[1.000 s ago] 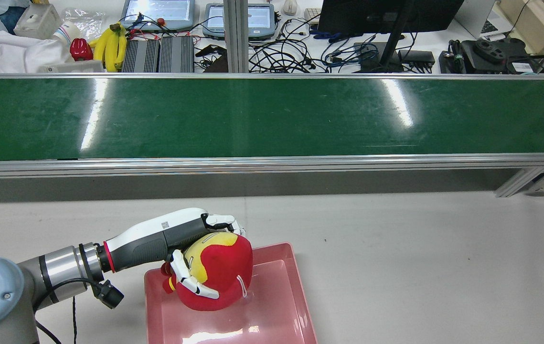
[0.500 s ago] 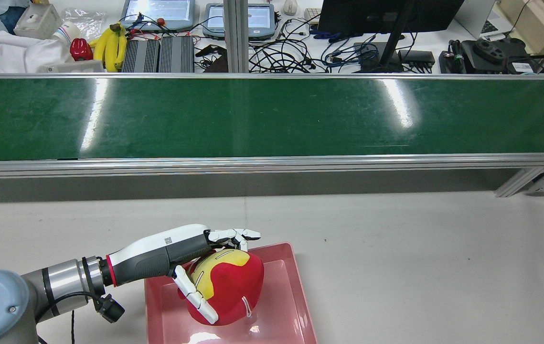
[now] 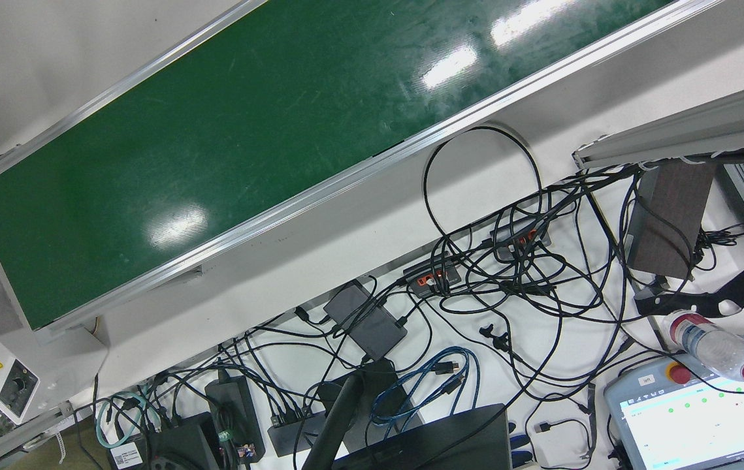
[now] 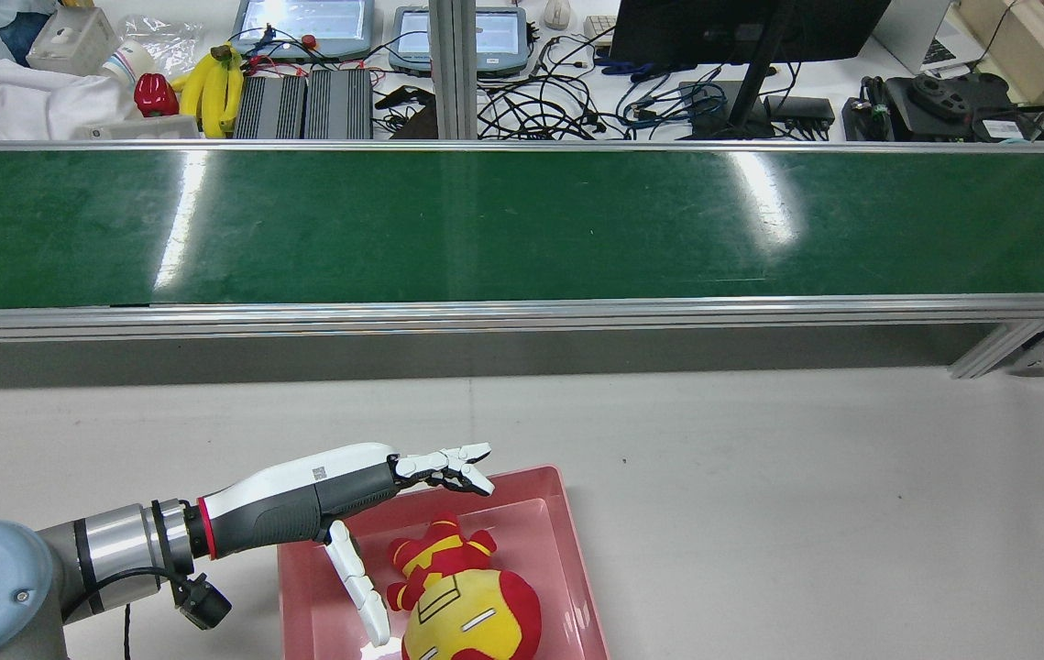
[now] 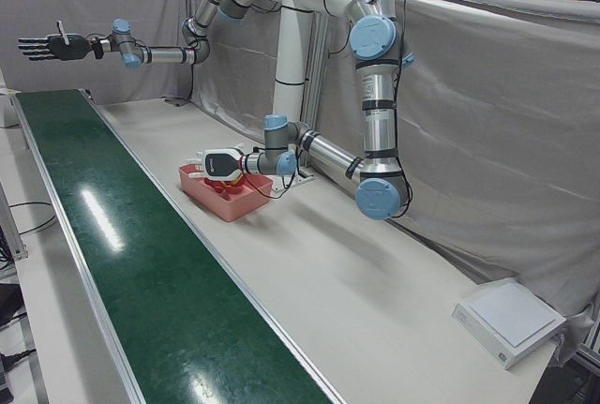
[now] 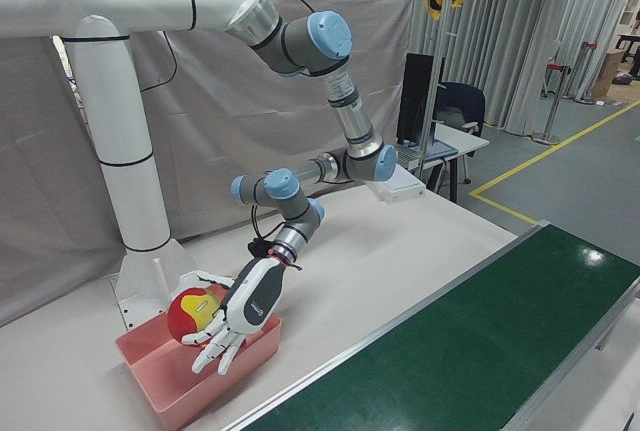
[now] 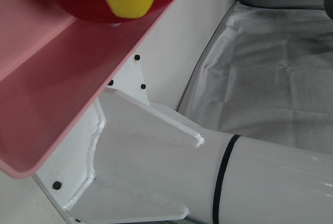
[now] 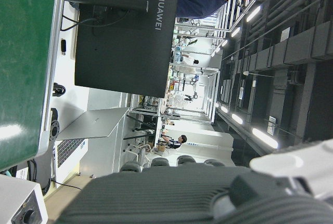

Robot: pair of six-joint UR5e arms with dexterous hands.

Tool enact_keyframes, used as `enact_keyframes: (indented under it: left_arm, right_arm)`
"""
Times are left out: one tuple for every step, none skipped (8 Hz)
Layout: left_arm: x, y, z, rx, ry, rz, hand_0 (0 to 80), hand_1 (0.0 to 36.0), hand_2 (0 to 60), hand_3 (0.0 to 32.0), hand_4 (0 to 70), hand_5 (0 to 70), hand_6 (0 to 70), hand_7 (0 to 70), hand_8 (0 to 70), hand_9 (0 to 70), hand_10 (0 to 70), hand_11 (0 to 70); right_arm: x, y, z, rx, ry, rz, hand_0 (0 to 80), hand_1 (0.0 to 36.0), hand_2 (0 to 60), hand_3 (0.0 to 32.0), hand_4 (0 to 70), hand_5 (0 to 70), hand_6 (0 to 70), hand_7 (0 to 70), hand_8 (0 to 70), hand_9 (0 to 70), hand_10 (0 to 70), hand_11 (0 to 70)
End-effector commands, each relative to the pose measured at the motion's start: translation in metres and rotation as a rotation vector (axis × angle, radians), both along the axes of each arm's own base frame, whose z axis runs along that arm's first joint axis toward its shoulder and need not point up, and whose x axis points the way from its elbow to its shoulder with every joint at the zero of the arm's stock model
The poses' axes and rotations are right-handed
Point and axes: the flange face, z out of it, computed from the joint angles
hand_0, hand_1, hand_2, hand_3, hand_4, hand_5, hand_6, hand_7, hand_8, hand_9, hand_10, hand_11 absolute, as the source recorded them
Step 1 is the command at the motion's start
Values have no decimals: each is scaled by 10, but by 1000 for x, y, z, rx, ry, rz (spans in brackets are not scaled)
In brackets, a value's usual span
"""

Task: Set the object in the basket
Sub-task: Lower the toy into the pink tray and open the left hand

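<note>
A red-and-yellow plush toy [image 4: 467, 605] lies inside the pink basket [image 4: 567, 550] on the grey tabletop [image 4: 806, 513], free of the robot's left hand [image 4: 393, 500], which hovers just above the basket's near side with fingers spread and nothing in its grasp. The placing step looks finished: the toy rests on the basket floor, apart from the fingers. By the look of it, the next move is simply to lift the hand clear without brushing the toy or the basket rim.

The right hand [image 5: 45, 46] is held high and far off over the end of the green conveyor [image 5: 141, 263], fingers splayed and empty.

The basket's lower edge and part of the toy are cut off at the bottom of the rear view. In the left-front view the hand hides most of the toy, and the left hand view catches only part of the toy's yellow face over the basket wall. The front view shows no arm at all.
</note>
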Motion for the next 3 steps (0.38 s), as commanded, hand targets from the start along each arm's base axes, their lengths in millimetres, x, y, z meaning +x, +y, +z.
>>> enact_keyframes:
  left_arm:
    - [-14,4,-11,10,7,9,554,130,0,0,109,309,46,72,137,212,21,48]
    - [-42,8,-10,11,7,1,518,156,29,0,135,378,60,88,169,259,77,128]
    - [-76,0,-7,8,15,-44,526,182,113,0,159,453,81,138,214,325,111,176]
  right_arm:
    - [1,0,0,-1,0,1,0,0,0,0,0,0,0,0,0,0,0,0]
    - [0,0,0,-1,0,0,0,0,0,0,0,0,0,0,0,0,0,0]
    - [0,0,0,0,0,0,0,0,0,0,0,0,0,0,0,0,0,0]
